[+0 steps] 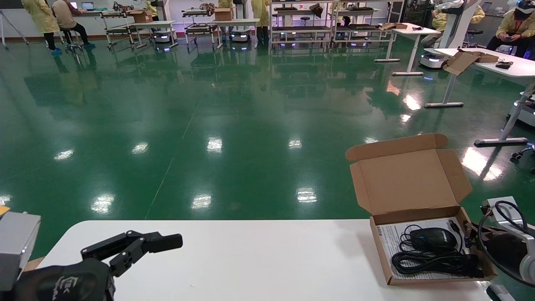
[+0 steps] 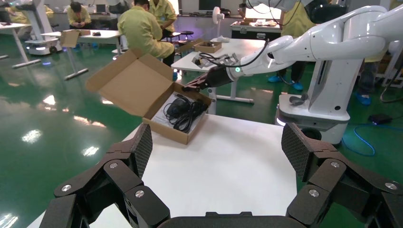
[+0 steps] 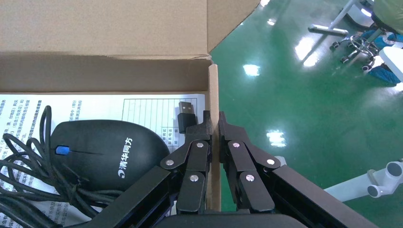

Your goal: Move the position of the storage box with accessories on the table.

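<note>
The brown cardboard storage box [image 1: 382, 251] sits open at the right end of the white table [image 1: 250, 259], its lid standing up. Inside lie a black mouse [image 1: 434, 239] with coiled cable and a white printed sheet [image 1: 386, 234]. My right gripper [image 3: 214, 124] is shut on the box's right side wall [image 3: 213, 90], one finger inside and one outside; the mouse [image 3: 107, 152] and a USB plug [image 3: 186, 114] lie just beside it. My left gripper [image 1: 161, 242] is open and empty above the table's left end, far from the box [image 2: 176, 134].
The box sits close to the table's right and far edges. Green floor lies beyond the far edge. Distant tables, shelves, people and another robot stand in the background. The right arm [image 2: 294, 45] reaches in from the table's right.
</note>
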{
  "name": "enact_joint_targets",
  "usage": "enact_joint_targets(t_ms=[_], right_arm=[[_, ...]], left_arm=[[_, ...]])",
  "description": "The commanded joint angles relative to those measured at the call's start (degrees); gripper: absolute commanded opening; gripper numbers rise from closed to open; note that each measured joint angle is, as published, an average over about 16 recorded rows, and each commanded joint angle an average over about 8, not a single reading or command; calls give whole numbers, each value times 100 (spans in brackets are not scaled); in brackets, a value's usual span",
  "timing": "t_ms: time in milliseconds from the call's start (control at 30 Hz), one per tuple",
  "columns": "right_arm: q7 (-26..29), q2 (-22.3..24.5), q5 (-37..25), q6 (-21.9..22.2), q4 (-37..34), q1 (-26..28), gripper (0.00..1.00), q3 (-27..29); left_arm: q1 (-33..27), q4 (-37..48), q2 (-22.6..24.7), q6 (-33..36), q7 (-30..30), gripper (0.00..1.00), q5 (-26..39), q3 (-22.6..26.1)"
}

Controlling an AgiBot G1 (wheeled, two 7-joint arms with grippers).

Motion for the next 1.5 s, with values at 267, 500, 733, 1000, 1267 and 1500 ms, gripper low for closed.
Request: enact_joint_targets(t_ms=[267,500,733,1000,1267,1500], right_arm=[[-370,-80,225,-5,-132,-8,100,197],[-727,-138,452,194,-89,-100,100,397],[-1199,-189,805,444,88,-361,100,731],[-1829,-211,1139,427,256,-425,100,1122],[-2535,-173,1472,179,284,-392,100,1536],[-3246,-238,1884,-189,403,-514,100,1987]], left_arm=[[0,0,0,0,0,100,0,0],[0,0,0,0,0,100,0,0],[0,0,0,0,0,100,0,0],[0,0,0,0,0,100,0,0],[0,0,0,0,0,100,0,0],[0,0,0,0,0,100,0,0]])
